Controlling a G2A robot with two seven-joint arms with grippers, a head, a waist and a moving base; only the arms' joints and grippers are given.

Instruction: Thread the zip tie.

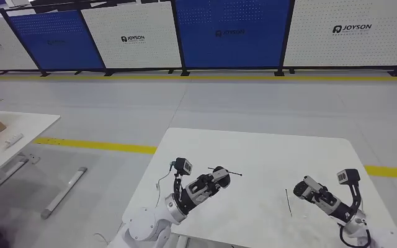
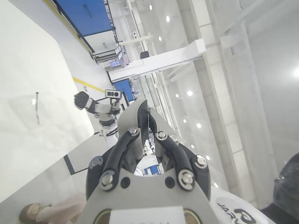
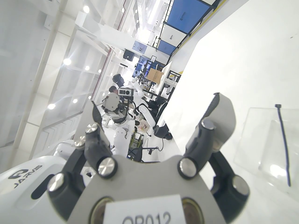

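Left tool (image 2: 145, 113), at 7 o'clock on the table (image 1: 260, 155), pinches a zip tie (image 2: 148, 123); right tool (image 3: 155, 103), at 5 o'clock, stands spread beside a second tie (image 3: 283, 141) lying flat.

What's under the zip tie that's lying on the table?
A clear plastic sheet lies under the zip tie, resting on the white table. The table shows through the sheet, so nothing beneath looks hidden.

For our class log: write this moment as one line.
left gripper shut on tie | right gripper open | second tie on clear sheet near right gripper
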